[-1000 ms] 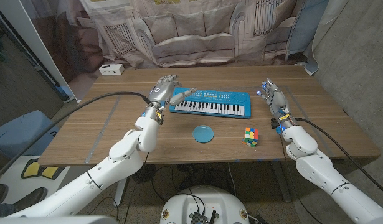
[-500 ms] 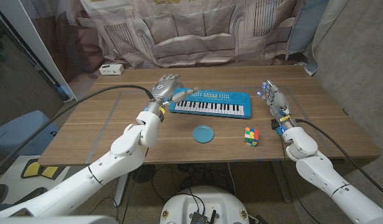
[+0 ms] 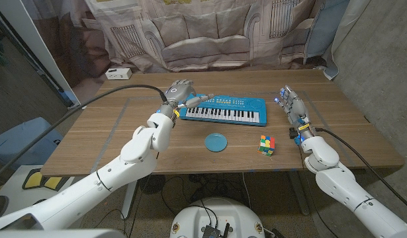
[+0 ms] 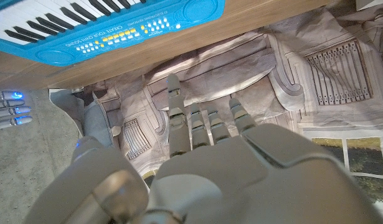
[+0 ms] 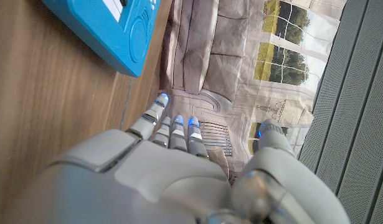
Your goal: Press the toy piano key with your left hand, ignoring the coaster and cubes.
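Note:
The blue toy piano (image 3: 224, 110) lies at the table's far middle, white keys toward me; its blue edge with buttons shows in the left wrist view (image 4: 110, 37) and a corner in the right wrist view (image 5: 116, 31). My left hand (image 3: 180, 91) hovers at the piano's left end, fingers apart, one finger stretched over its left corner; whether it touches cannot be told. In its own wrist view the left hand (image 4: 203, 162) reaches past the piano's edge, holding nothing. My right hand (image 3: 290, 106) hovers above the table right of the piano, fingers up and apart, empty.
A round blue coaster (image 3: 216, 142) lies in front of the piano. A colourful cube (image 3: 267, 144) sits to its right near the front edge. A small white box (image 3: 118, 74) stands at the far left corner. A printed cloth backdrop hangs behind the table (image 3: 124, 139).
My left hand has moved a little farther back and right, toward the piano's left end. The right hand has stayed in place.

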`<control>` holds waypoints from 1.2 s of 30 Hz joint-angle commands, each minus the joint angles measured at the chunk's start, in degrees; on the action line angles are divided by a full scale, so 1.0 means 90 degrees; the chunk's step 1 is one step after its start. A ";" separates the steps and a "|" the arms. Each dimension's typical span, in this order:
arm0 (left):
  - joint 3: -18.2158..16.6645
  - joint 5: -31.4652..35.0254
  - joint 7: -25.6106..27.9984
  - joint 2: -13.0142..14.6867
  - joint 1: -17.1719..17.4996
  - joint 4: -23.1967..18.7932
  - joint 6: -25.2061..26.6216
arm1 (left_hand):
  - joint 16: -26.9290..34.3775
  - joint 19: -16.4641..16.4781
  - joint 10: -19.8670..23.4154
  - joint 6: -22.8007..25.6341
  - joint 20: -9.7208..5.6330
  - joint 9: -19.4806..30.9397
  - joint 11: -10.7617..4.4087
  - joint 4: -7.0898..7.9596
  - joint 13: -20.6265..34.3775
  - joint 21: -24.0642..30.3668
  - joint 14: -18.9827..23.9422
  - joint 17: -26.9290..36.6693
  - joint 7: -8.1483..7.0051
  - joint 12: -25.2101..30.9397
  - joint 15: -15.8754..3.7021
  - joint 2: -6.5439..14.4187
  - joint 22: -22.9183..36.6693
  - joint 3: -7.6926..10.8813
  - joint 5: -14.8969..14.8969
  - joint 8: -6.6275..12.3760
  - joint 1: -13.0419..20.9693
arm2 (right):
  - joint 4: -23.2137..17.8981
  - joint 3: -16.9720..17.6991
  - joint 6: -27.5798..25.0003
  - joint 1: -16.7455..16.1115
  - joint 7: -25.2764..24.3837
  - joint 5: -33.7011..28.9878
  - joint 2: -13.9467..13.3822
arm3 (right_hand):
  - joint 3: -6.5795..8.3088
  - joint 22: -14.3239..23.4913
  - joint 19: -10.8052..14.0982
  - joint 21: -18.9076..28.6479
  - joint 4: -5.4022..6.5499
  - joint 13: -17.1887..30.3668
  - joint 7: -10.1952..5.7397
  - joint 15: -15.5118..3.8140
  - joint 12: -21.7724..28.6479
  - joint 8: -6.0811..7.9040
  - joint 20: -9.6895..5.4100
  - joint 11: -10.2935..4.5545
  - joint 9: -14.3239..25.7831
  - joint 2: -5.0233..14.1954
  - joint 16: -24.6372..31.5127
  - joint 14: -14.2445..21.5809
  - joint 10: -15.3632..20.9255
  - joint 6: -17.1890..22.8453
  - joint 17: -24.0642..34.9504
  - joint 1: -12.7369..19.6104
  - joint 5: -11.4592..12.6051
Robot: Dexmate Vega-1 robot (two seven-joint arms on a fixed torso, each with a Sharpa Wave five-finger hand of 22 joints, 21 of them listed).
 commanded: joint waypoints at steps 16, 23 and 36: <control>0.0586 0.1302 -0.1759 -0.0151 -0.0451 0.0012 0.0807 | -0.0029 -0.0506 -0.0386 0.0410 0.0018 0.0008 -0.0091 0.0132 0.0006 -0.0019 -0.0497 0.0038 -0.0047 -0.0061 0.0005 -0.0076 0.0012 -0.0242 0.0150 -0.0030 -0.0261 | -0.0093 0.0034 0.0040 -0.0143 -0.0031 -0.0004 0.0011 | -0.0036 0.0015 0.0062 -0.0038 -0.0004 0.0036 -0.0024 0.0011 0.0048 0.0025 0.0006 0.0019 0.0029 0.0077 0.0037 0.0029 0.0045 0.0063 0.0006 0.0003 -0.0018; 0.0629 0.1339 -0.1912 -0.0200 -0.0546 0.0186 0.0695 | -0.0052 -0.0638 -0.0576 0.0298 -0.0012 0.0009 -0.0080 0.0147 0.0002 -0.0027 -0.0727 0.0037 -0.0063 -0.0089 0.0009 -0.0077 0.0010 -0.0287 0.0193 -0.0124 -0.0273 | -0.0133 0.0041 0.0002 -0.0151 -0.0036 0.0004 -0.0005 | -0.0040 0.0015 0.0059 -0.0045 -0.0006 0.0036 -0.0021 0.0021 0.0045 0.0022 0.0016 0.0019 0.0029 0.0083 0.0036 0.0028 0.0043 0.0065 0.0003 0.0004 -0.0018; 0.0721 0.1304 -0.1961 -0.0348 -0.0710 0.0589 0.0511 | -0.0013 -0.0697 -0.0696 0.0184 -0.0030 0.0011 0.0068 0.0167 -0.0003 0.0008 -0.0862 0.0034 -0.0065 -0.0067 0.0061 -0.0060 0.0012 -0.0341 0.0243 -0.0202 -0.0281 | -0.0171 0.0045 -0.0081 -0.0158 -0.0100 -0.0017 -0.0019 | -0.0049 0.0015 0.0063 -0.0051 -0.0009 0.0037 -0.0018 0.0026 0.0043 0.0017 0.0020 0.0014 0.0030 0.0092 0.0036 0.0031 0.0045 0.0068 0.0000 0.0004 -0.0019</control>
